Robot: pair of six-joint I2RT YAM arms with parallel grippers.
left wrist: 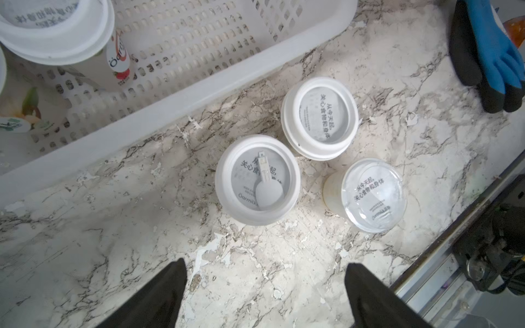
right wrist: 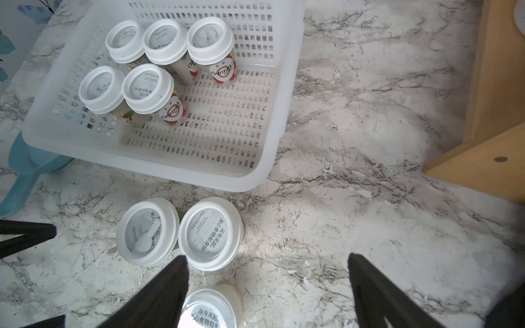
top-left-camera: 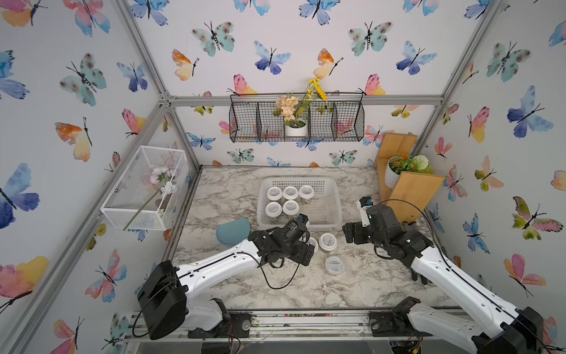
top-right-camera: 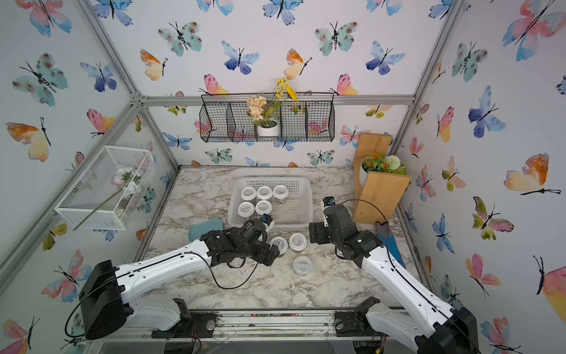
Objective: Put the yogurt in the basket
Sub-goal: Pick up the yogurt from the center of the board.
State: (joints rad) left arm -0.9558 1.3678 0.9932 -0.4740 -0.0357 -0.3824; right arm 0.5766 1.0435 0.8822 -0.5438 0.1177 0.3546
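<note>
The white perforated basket sits mid-table and holds several white-lidded yogurt cups in its left half. Three more yogurt cups stand on the marble in front of it: one with a spoon under its lid, a second beside it, and a flat-lidded one. My left gripper hovers open above the table close to the spoon-lid cup, with nothing between its fingers. To the right of those cups my right gripper is open and empty, and the flat-lidded cup lies beside one finger.
A blue scoop lies left of the basket. A wooden shelf with a plant pot stands at the right rear. A blue-and-black glove lies near the right edge. A white wire-mesh box and a black wire basket hang on the walls.
</note>
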